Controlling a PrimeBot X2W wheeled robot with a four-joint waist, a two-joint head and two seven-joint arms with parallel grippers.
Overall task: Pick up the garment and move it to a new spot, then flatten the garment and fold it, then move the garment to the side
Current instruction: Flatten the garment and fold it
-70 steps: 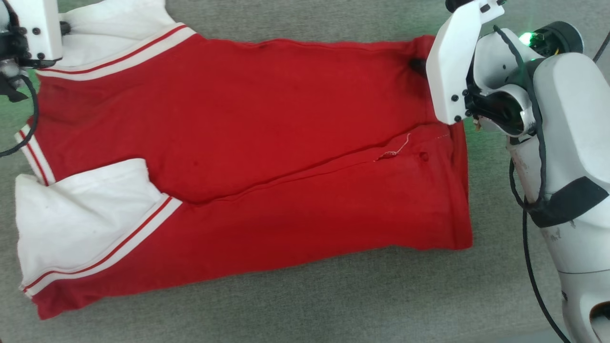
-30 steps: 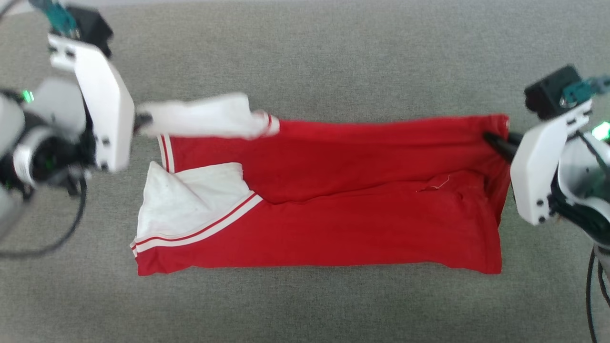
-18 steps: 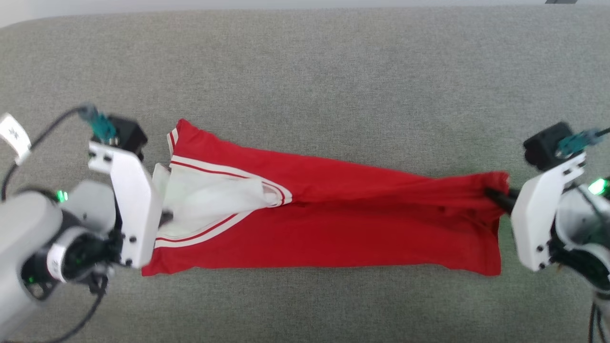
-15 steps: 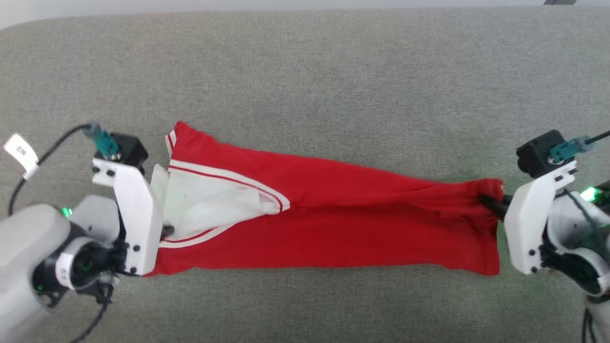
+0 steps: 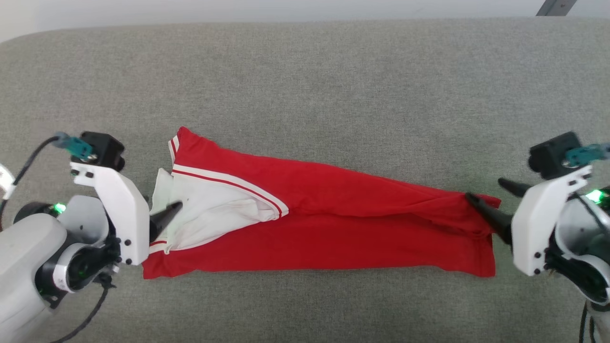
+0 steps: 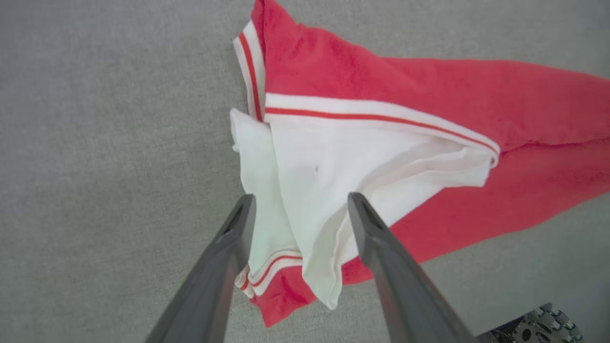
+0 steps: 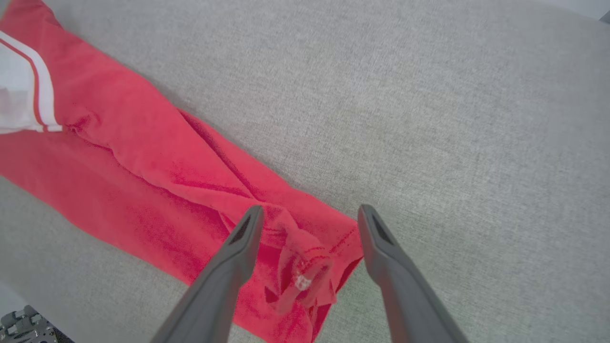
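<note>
Left end effector (image 6: 300, 200) gapes wide, straddling the white sleeve (image 6: 333, 166) of the shirt (image 5: 357, 228); right end effector (image 7: 310, 209) gapes wide, straddling its bunched red hem (image 7: 305, 267).

Wide open grey surface (image 5: 305, 71) beyond garment (image 5: 357, 238); narrower strip along near edge. Long low garment bars middle. At its ends left gripper (image 6: 301, 197), right gripper (image 7: 310, 209) block sides, fingers spread over cloth.

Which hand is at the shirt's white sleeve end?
The left hand: its open fingers straddle the white sleeve. The right hand is at the plain red end of the shirt.
</note>
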